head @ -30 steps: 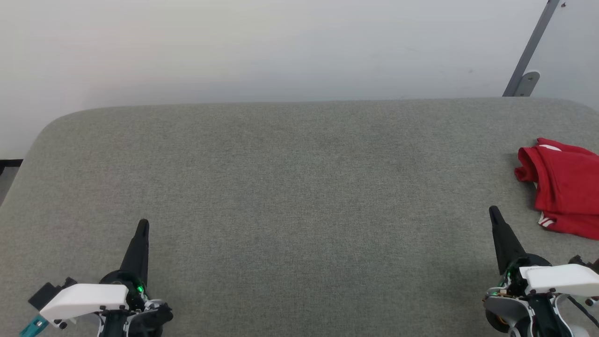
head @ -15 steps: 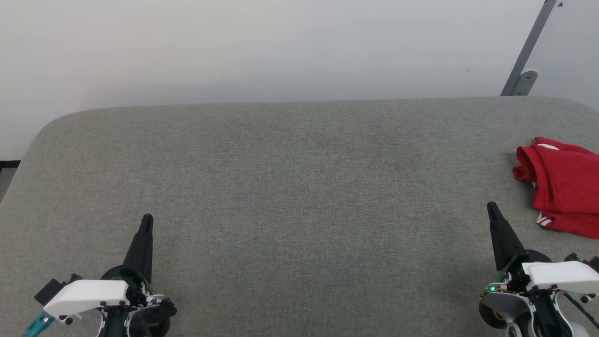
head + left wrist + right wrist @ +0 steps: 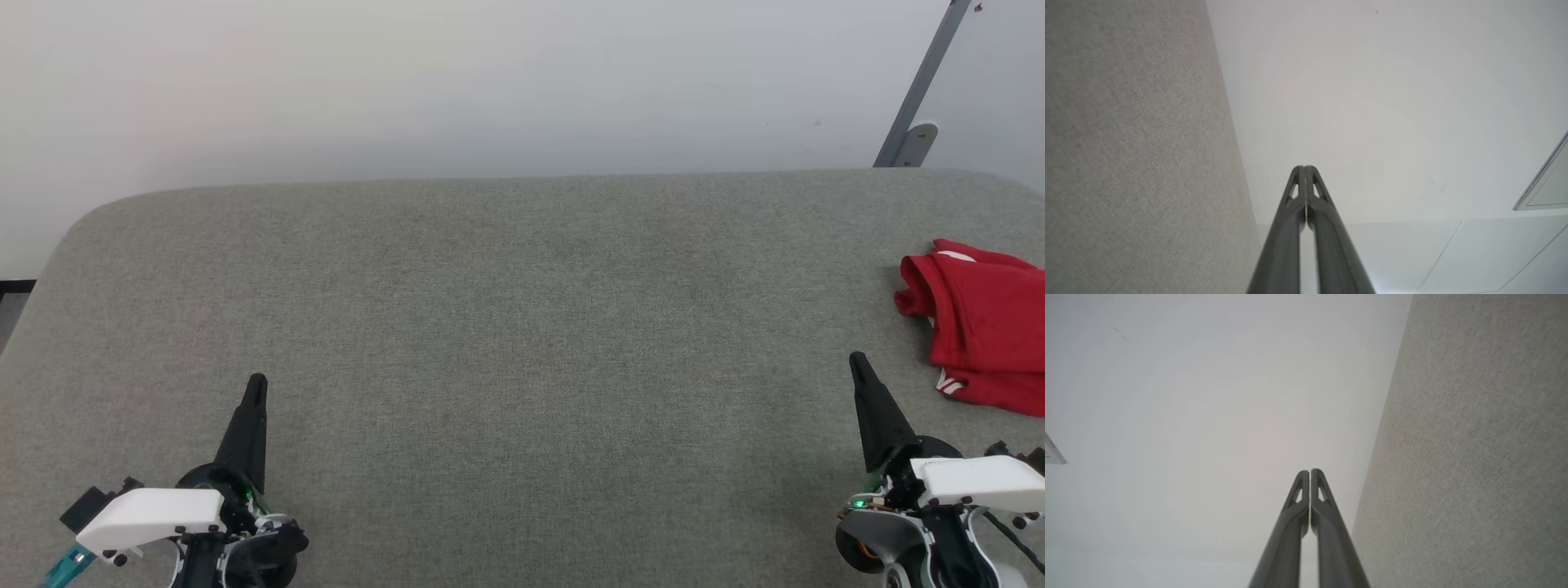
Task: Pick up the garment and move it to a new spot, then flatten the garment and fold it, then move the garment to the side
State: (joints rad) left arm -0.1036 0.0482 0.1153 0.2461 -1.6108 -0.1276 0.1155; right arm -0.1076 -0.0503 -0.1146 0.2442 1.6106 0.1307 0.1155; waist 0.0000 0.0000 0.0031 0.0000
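Since the garment (image 3: pixel 984 327) lies folded at the far right of the counter (image 3: pixel 522 310), apparently soft, light and limp, pinch the raised fold on its left side. Right hand (image 3: pixel 857 365) near it, closed, empty. Left hand (image 3: pixel 255 385) well apart, closed, empty.

The head camera looks forward and down across the grey tabletop (image 3: pixel 522 327) to the wall (image 3: pixel 490 82) behind. Each wrist camera rides low and rolled sideways, sighting along the left hand (image 3: pixel 1305 168) or right hand (image 3: pixel 1310 471) at that same wall — tabletop close alongside.
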